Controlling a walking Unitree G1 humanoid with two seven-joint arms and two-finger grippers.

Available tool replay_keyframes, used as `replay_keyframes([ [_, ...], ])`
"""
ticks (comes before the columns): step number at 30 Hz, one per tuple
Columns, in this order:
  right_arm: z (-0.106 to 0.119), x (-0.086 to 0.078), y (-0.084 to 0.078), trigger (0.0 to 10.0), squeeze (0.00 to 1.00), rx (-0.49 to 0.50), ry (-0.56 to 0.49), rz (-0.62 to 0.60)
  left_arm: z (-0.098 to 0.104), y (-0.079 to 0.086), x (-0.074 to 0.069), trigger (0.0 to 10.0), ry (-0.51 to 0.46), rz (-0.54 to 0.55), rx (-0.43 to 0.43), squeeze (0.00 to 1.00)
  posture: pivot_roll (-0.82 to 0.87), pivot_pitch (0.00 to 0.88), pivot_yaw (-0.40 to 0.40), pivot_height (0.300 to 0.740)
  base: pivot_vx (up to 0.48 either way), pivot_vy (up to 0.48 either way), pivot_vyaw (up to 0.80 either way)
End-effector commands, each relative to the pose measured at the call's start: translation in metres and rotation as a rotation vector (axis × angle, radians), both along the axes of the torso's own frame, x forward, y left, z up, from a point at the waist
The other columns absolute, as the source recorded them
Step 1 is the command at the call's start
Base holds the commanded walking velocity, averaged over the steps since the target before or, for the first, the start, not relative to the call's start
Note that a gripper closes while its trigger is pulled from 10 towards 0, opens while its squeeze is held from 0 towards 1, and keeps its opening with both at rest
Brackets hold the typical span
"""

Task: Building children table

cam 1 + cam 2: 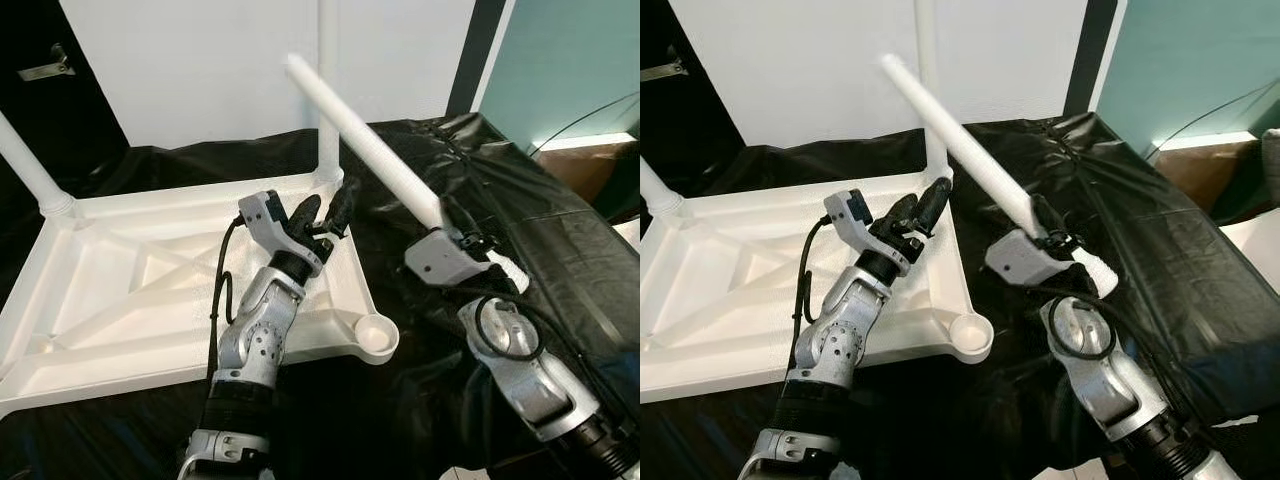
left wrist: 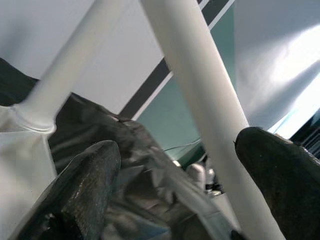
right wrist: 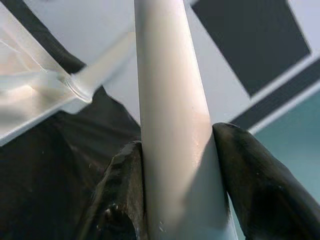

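An upturned white tabletop (image 1: pixel 110 290) lies on black sheeting, ribs up. One white leg (image 1: pixel 328 90) stands in its far right corner and another leg (image 1: pixel 25 165) in the far left corner. The near right corner socket (image 1: pixel 377 335) holds nothing. My right gripper (image 1: pixel 452 225) is shut on a loose white leg (image 1: pixel 365 145) near its lower end, and the leg slants up and to the left. The right wrist view has both fingers (image 3: pixel 122 190) pressed on this leg (image 3: pixel 170 125). My left gripper (image 1: pixel 322 215) hovers open over the tabletop's right rim, near the far right corner.
A white wall (image 1: pixel 200 60) rises behind the tabletop, with a dark doorway (image 1: pixel 40 70) to the left. Black sheeting (image 1: pixel 520 230) covers the surface and falls off at the right beside a teal wall (image 1: pixel 570 60). A black cable (image 1: pixel 590 115) crosses there.
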State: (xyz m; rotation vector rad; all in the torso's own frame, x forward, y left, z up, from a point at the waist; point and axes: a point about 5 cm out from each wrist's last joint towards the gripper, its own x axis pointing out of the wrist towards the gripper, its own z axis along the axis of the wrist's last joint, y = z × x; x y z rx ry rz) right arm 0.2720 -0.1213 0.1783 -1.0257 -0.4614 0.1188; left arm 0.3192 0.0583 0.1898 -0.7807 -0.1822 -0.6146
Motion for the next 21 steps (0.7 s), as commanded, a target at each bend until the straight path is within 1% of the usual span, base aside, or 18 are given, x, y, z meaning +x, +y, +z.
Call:
replay_keyframes([
  [1, -0.001, -0.003, 0.006, 10.0, 0.0, -0.035, -0.027, 0.032, 0.004, -0.005, -0.001, 10.0, -0.071, -0.118, -0.054, 0.0, -0.11, 0.033, 0.032, 0.74, 0.0, 0.0, 0.0],
  [2, -0.004, -0.004, 0.006, 10.0, 0.0, -0.048, -0.024, 0.039, 0.008, -0.006, 0.0, 10.0, -0.071, -0.134, -0.095, 0.02, -0.11, 0.033, 0.032, 0.74, 0.0, 0.0, 0.0],
  [3, -0.005, -0.005, 0.007, 10.0, 0.0, -0.061, -0.021, 0.047, 0.011, -0.007, 0.0, 10.0, -0.076, -0.147, -0.12, 0.35, -0.11, 0.033, 0.032, 0.74, 0.0, 0.0, 0.0],
  [4, -0.007, -0.005, 0.009, 10.0, 0.0, -0.071, -0.009, 0.059, 0.013, -0.008, 0.0, 10.0, -0.08, -0.156, -0.129, 0.46, -0.11, 0.032, 0.031, 0.74, 0.0, 0.0, 0.0],
  [6, -0.009, -0.006, 0.011, 10.0, 0.0, -0.081, 0.0, 0.077, 0.014, -0.01, 0.001, 10.0, -0.082, -0.163, -0.124, 0.46, -0.11, 0.031, 0.031, 0.74, 0.0, 0.0, 0.0],
  [7, -0.01, -0.007, 0.014, 10.0, 0.0, -0.097, -0.004, 0.095, 0.013, -0.012, 0.002, 10.0, -0.082, -0.162, -0.104, 0.41, -0.11, 0.03, 0.032, 0.74, 0.0, 0.0, 0.0],
  [8, -0.01, -0.007, 0.017, 10.0, 0.0, -0.115, -0.013, 0.114, 0.012, -0.013, 0.003, 10.0, -0.068, -0.167, -0.097, 0.33, -0.11, 0.028, 0.032, 0.74, 0.0, 0.0, 0.0],
  [9, -0.01, -0.007, 0.017, 10.0, 0.0, -0.115, -0.013, 0.114, 0.012, -0.013, 0.003, 10.0, -0.068, -0.167, -0.097, 0.33, -0.11, 0.028, 0.032, 0.74, 0.0, 0.0, 0.0],
  [10, -0.01, -0.007, 0.019, 10.0, 0.0, -0.126, -0.021, 0.126, 0.011, -0.014, 0.003, 10.0, -0.057, -0.17, -0.094, 0.05, -0.11, 0.028, 0.032, 0.74, 0.0, 0.0, 0.0],
  [11, -0.01, -0.007, 0.02, 10.0, 0.0, -0.141, -0.031, 0.136, 0.01, -0.015, 0.003, 10.0, -0.051, -0.174, -0.086, 0.0, -0.11, 0.026, 0.032, 0.74, 0.0, 0.0, 0.0],
  [14, -0.011, -0.007, 0.021, 10.0, 0.0, -0.163, -0.043, 0.146, 0.009, -0.016, 0.003, 10.0, -0.044, -0.176, -0.071, 0.0, -0.11, 0.024, 0.032, 0.74, 0.0, 0.0, 0.0],
  [17, -0.016, -0.009, 0.021, 10.0, 0.0, -0.196, -0.039, 0.167, 0.007, -0.014, 0.008, 10.0, -0.018, -0.133, -0.057, 0.0, -0.11, 0.019, 0.027, 0.74, 0.0, 0.0, 0.0],
  [20, -0.019, -0.01, 0.02, 10.0, 0.0, -0.202, -0.035, 0.167, 0.007, -0.012, 0.01, 10.0, -0.028, -0.102, -0.045, 0.0, -0.11, 0.017, 0.025, 0.74, 0.0, 0.0, 0.0],
  [21, -0.02, -0.01, 0.019, 10.0, 0.0, -0.202, -0.035, 0.165, 0.009, -0.01, 0.012, 10.0, -0.032, -0.086, -0.059, 0.0, -0.11, 0.016, 0.024, 0.74, 0.0, 0.0, 0.0],
])
